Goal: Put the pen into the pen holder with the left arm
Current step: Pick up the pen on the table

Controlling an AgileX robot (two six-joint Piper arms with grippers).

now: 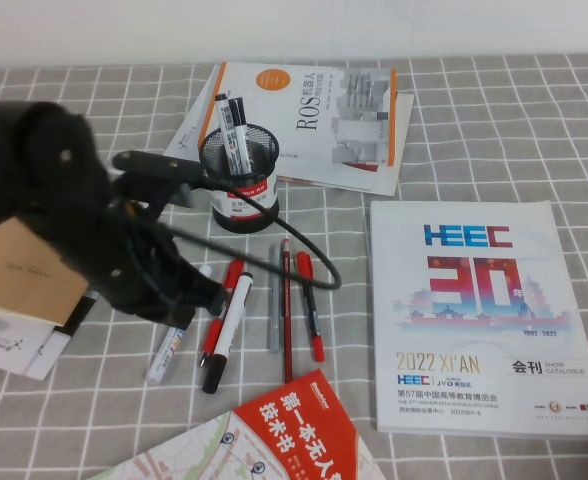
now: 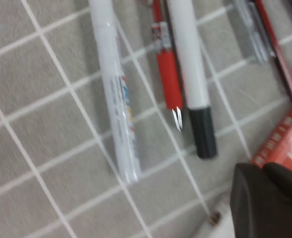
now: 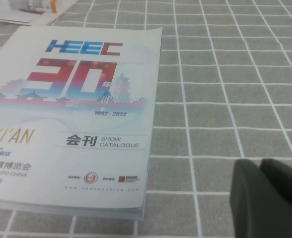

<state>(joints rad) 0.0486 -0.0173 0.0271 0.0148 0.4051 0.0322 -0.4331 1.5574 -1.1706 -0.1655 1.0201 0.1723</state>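
The all-white pen (image 1: 167, 352) lies on the checked cloth at the front left, just beyond the left arm (image 1: 64, 220). In the left wrist view the pen (image 2: 117, 99) lies flat beside a red pen (image 2: 167, 69) and a white pen with black ends (image 2: 191, 79). My left gripper (image 2: 267, 198) hovers above the cloth near these pens, shut and empty. The black mesh pen holder (image 1: 240, 182) stands upright behind the pens with a black-and-white marker (image 1: 230, 128) in it. My right gripper (image 3: 270, 198) is shut and empty above bare cloth.
A HEEC catalogue (image 1: 484, 320) lies at the right and also shows in the right wrist view (image 3: 71, 99). A ROS book (image 1: 319, 120) lies behind the holder. A red booklet (image 1: 294, 430) is at the front. A brown notebook (image 1: 24, 270) is at the left. Red pens (image 1: 310, 305) lie mid-table.
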